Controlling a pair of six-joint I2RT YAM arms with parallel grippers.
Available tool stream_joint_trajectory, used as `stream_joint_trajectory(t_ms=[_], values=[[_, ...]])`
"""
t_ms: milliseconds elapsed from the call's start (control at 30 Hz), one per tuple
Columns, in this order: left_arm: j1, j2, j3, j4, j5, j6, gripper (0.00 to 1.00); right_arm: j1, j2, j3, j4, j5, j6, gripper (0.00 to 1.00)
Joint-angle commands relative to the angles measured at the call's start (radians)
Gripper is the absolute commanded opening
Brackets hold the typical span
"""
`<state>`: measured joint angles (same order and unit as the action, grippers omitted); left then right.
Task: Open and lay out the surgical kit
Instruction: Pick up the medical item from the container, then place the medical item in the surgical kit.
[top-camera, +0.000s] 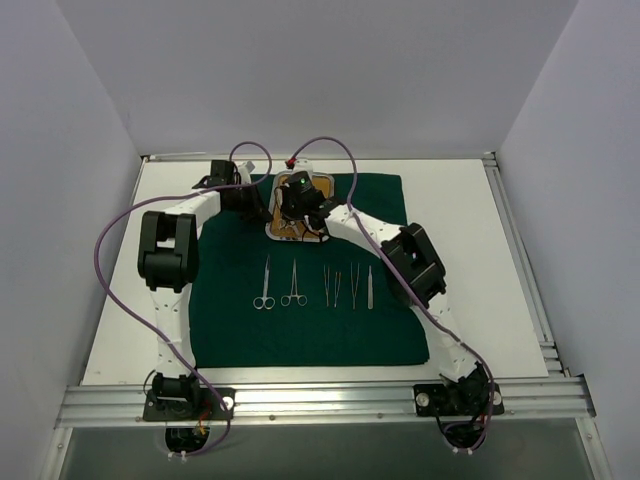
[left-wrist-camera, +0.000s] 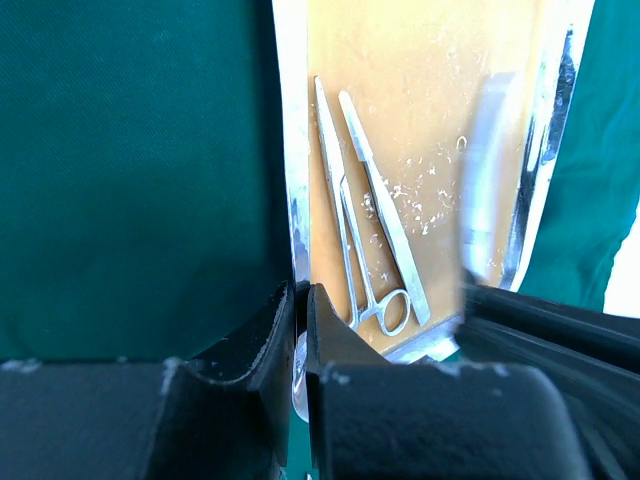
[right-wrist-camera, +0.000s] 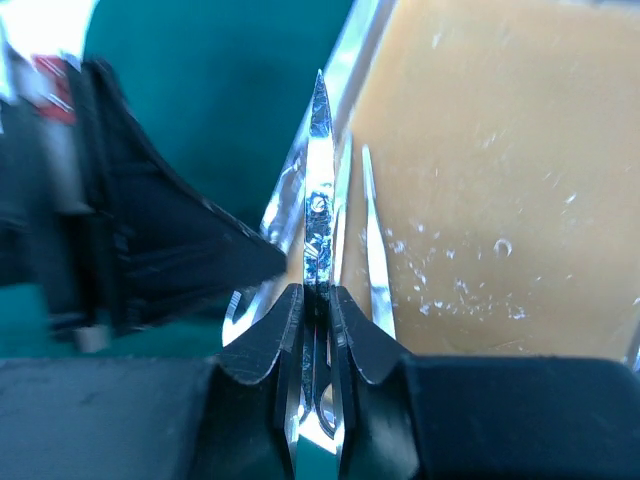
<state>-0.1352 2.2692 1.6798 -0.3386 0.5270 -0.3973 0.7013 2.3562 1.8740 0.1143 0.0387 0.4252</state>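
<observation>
You're pinching the tray rim in your left gripper. Your right gripper is clamping a pointed instrument, which is pointing straight ahead. The laid-out instruments are lying nearer you on the cloth.

The cloth wrap lies spread on the table. The tray sits at its far edge. A row of instruments lies nearer the arms. A scissor-handled instrument and a scalpel lie side by side in the tray.

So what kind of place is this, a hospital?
Probably a robot test bench, not a clinic: the left arm and right arm are bolted to a metal rail, white walls box in the table, and instruments lie in a row on a green cloth.
</observation>
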Motion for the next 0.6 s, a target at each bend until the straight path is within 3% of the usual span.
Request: stream_joint_trajectory(t_ms=[0, 167, 567], values=[[0.011, 0.001, 0.024, 0.049, 0.001, -0.021, 0.02, 0.003, -0.103, -0.032, 0.107, 0.064, 0.052, 0.00], [0.016, -0.008, 0.015, 0.056, -0.007, -0.017, 0.02, 0.004, -0.173, -0.129, 0.149, 0.119, 0.105, 0.00], [0.006, -0.072, 0.003, 0.050, -0.078, 0.057, 0.37, 0.063, -0.442, -0.443, 0.179, 0.297, 0.211, 0.00]])
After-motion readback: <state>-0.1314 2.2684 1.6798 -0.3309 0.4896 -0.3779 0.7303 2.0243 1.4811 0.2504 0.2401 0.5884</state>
